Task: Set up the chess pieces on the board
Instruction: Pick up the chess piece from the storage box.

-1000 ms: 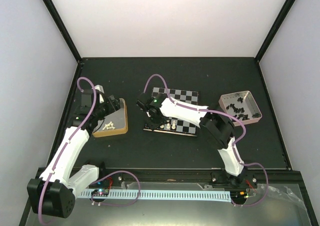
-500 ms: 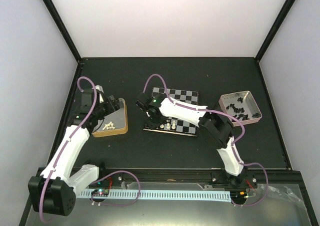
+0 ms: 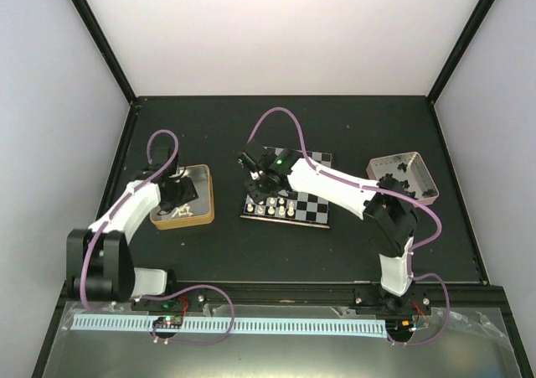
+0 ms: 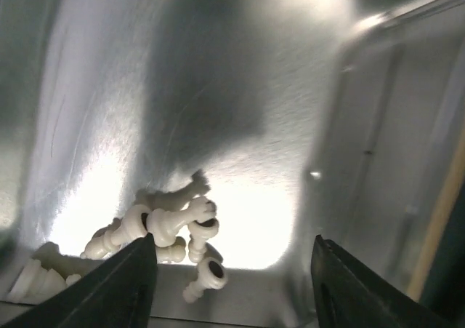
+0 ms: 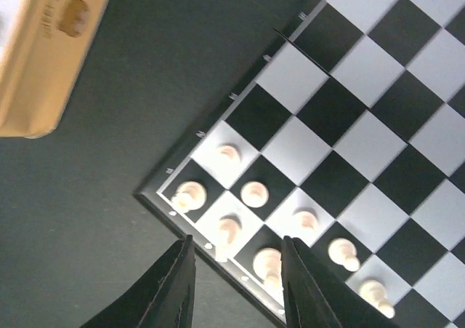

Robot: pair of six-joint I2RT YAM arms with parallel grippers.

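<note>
I see a black table with white walls around it. The board lies flat in the middle of the table. A gold-sided tin sits well apart to the left of the board, and a pinkish-silver tin sits to the right of it. Inside the gold-sided tin, a small heap of white pieces lies tipped over on the shiny floor, some touching each other, near one corner. Inside the pinkish-silver tin I can see little black pieces, but my right arm hides part of that tin. My left gripper hangs over the inside of the gold-sided tin, just beside the heap, with its fingers spread wide and nothing between them. My right gripper is above the near left corner of the board, fingers apart and not holding anything. Below it, white pieces on the board stand upright, one to a square, in the two rows at the near edge.
</note>
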